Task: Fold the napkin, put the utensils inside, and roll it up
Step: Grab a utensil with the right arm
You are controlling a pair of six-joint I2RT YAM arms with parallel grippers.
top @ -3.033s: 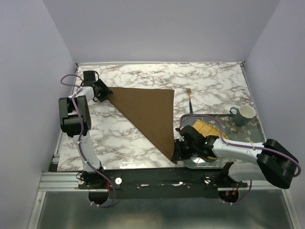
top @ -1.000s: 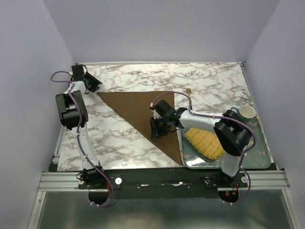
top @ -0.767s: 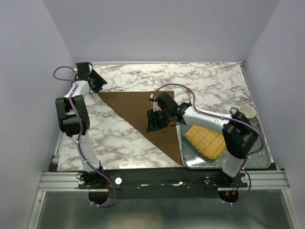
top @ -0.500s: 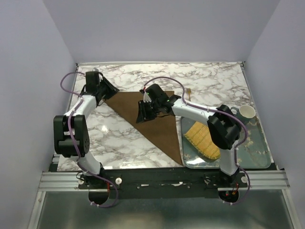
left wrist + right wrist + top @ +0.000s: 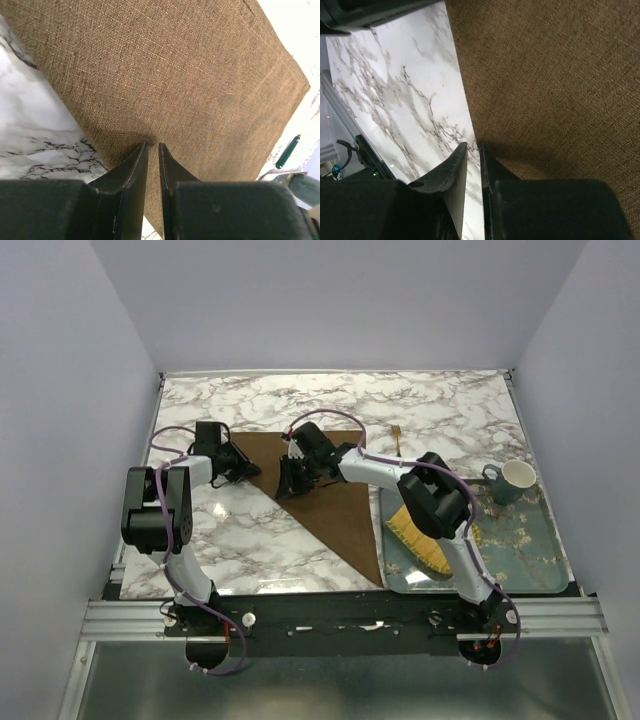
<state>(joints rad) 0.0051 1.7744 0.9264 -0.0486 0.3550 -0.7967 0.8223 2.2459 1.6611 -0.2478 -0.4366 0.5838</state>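
— Where was the napkin (image 5: 340, 505)?
— Spread flat as a triangle on the desk (image 5: 440, 410). The fork (image 5: 398, 438) lay just off its far right corner.
— And the claws?
— The left claw (image 5: 151, 146) and the right claw (image 5: 472, 146) were each narrowed to a slit, tips at the napkin's left edge. I couldn't tell whether they pinched it.

White-and-black arms (image 5: 375, 470), purple cables (image 5: 325, 412), black hands (image 5: 152, 147)

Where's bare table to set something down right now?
Free: far strip of table behind the napkin; near-left marble between napkin's diagonal edge and left arm. Crowded: napkin's left corner, with left gripper and right gripper; tray holds mat and mug.
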